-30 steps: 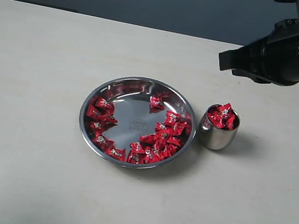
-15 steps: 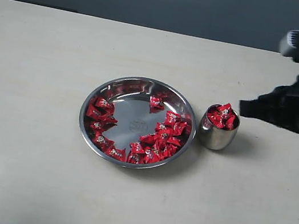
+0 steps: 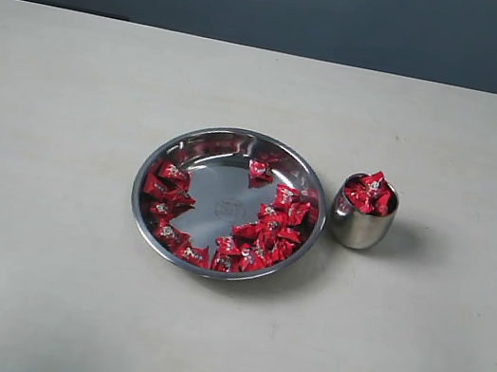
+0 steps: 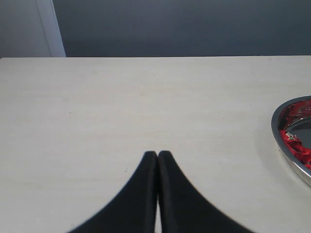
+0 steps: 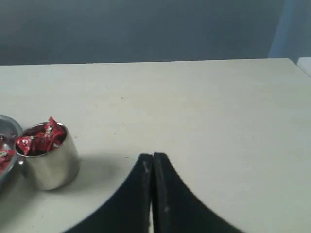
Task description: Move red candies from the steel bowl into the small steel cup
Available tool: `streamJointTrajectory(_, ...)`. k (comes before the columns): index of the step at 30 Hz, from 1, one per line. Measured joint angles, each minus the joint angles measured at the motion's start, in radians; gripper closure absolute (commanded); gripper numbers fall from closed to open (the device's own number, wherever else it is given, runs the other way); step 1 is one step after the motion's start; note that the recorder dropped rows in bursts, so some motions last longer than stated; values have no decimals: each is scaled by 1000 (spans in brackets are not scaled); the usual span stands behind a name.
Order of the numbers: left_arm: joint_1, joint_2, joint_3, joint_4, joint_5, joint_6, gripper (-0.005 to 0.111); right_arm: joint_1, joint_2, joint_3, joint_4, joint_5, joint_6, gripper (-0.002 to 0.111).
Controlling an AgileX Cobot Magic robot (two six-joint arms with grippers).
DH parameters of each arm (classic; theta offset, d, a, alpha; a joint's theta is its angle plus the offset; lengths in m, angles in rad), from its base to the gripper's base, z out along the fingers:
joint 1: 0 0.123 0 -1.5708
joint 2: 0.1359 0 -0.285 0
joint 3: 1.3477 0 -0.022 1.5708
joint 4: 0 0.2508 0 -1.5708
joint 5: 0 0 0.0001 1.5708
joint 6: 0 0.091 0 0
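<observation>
Pale tabletop [image 3: 35, 303] runs back to a grey wall, and no arm hangs over it in the exterior view now. The right tool [image 5: 152, 158] is pressed shut with nothing between its jaws, well above bare tabletop. A second ago it hung near the cup at about 1 o'clock, then slid off past 3 o'clock and out of that view. The left tool [image 4: 158, 155] is likewise closed and empty (only the bowl's rim shows in its view). The cup [image 3: 361, 227] stands just beside the bowl [image 3: 221, 176] at its 3 o'clock, heaped above its rim with candies [image 3: 369, 193]. Many more lie in the bowl, from 9 round through 6 to 3 o'clock, with one near 1. I judge a drop-off finished and the arm retired. The cup looks full, so any further candies would likely spill.
</observation>
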Motion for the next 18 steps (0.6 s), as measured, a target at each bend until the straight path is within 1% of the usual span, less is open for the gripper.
streamJointTrajectory(1,0,0,0,0,0,0,106,-19,-67,29,16,22,0,108)
streamJointTrajectory(5,0,0,0,0,0,0,106,-82,-217,81,58,91,0,108)
streamJointTrajectory(9,0,0,0,0,0,0,106,-122,-239,83,73,102,0,108)
streamJointTrajectory(18,0,0,0,0,0,0,106,-126,-241,83,84,109,3,108)
